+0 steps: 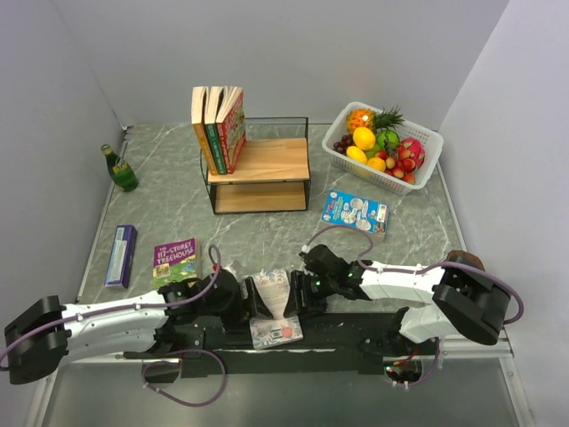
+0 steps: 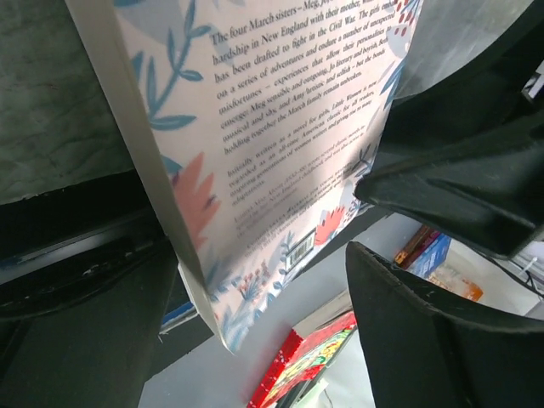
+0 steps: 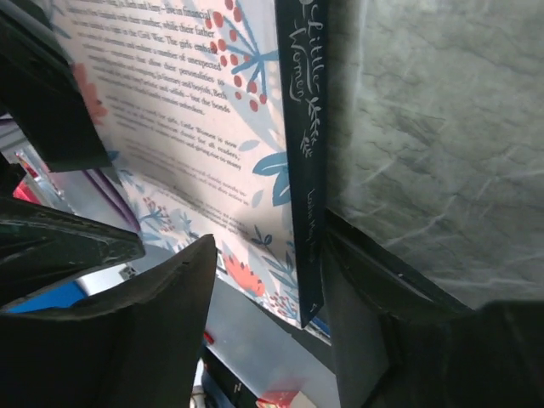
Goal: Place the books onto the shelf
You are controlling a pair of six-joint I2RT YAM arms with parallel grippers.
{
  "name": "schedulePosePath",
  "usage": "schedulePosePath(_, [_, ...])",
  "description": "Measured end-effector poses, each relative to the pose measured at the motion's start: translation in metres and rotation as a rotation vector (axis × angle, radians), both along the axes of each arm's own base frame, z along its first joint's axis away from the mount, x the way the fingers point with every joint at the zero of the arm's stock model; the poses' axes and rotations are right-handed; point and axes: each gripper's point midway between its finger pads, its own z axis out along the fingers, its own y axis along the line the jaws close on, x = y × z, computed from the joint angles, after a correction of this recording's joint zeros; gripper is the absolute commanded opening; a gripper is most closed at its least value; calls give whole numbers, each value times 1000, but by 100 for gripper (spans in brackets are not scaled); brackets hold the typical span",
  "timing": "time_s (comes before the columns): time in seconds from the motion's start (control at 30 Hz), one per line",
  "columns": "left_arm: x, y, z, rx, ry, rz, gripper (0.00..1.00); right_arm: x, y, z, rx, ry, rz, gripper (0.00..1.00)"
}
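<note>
Right wrist view: the right gripper [image 3: 272, 246] straddles the spine of the pale pink patterned book [image 3: 170, 127], though whether its fingers truly pinch it cannot be told. The left gripper [image 2: 361, 217] stands spread beside the back cover. The book lies roughly flat between both arms at the near rim of the table [image 1: 267, 231], well apart from the shelf [image 1: 267, 160] holding three books [image 1: 218, 124]. With neither grip sure, the book could slip off that rim.
</note>
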Motion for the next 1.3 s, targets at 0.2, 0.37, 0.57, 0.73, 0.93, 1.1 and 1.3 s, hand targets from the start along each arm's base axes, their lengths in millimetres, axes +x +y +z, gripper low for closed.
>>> schedulePosePath(0.2, [-1, 0, -1, -69, -18, 7, 72, -5, -1, -9, -2, 32, 11, 50])
schedulePosePath(0.37, [-2, 3, -1, -173, -51, 30, 50, -16, 2, -14, 54, 88, 27, 46])
schedulePosePath(0.57, [1, 7, 5, -231, -110, 48, 1, -16, 4, -14, 82, 91, 31, 48])
schedulePosePath(0.73, [4, 10, 14, -254, -180, 41, 1, -15, 8, -3, 61, 51, 55, 82])
schedulePosePath(0.93, [15, 17, 30, -196, -278, 39, 1, 5, 11, 60, 94, -149, 45, 95])
schedulePosePath(1.1, [25, 18, 79, -226, -375, 51, 1, 29, 6, 135, 196, -367, -8, 96])
schedulePosePath(1.3, [30, 18, 168, -379, -527, 47, 1, 52, -16, 163, 272, -463, -40, 98])
